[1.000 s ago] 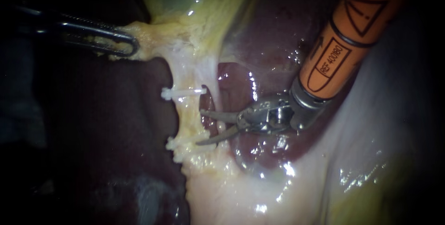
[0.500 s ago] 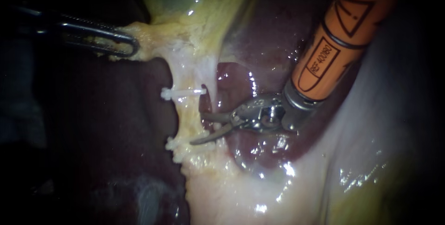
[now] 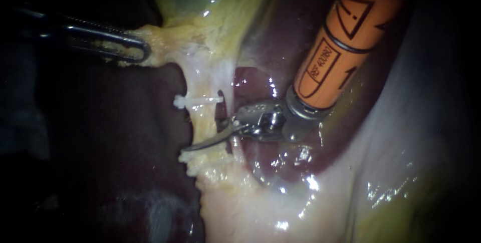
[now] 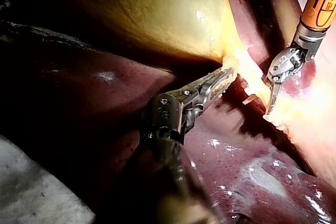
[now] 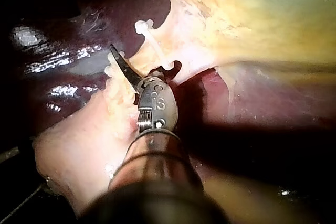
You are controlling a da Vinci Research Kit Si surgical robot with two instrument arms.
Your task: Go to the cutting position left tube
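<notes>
The left tube (image 3: 203,123) is a pale yellow strand running down from the gallbladder (image 3: 210,7). It carries an upper white clip (image 3: 198,101) and a lower white clip (image 3: 205,159). My right instrument (image 3: 203,133), on an orange shaft, has thin blades standing open astride this tube between the two clips. One blade (image 3: 205,142) lies across its front and the other is mostly hidden behind it. The right wrist view shows the front blade (image 5: 123,66) between both clips (image 5: 144,27). My left instrument (image 3: 128,47) is shut on the yellowish tissue at the gallbladder's neck (image 4: 231,69).
Dark red liver (image 3: 125,138) lies left of the tube and behind the right instrument's wrist (image 3: 265,120). Pale wet tissue (image 3: 350,173) fills the lower right. A second thin pale strand (image 3: 235,145) runs just right of the clipped tube.
My right instrument has slid left against the tissue. Its open blades, earlier just right of the tube, now straddle it between the clips. The left instrument has not moved.
</notes>
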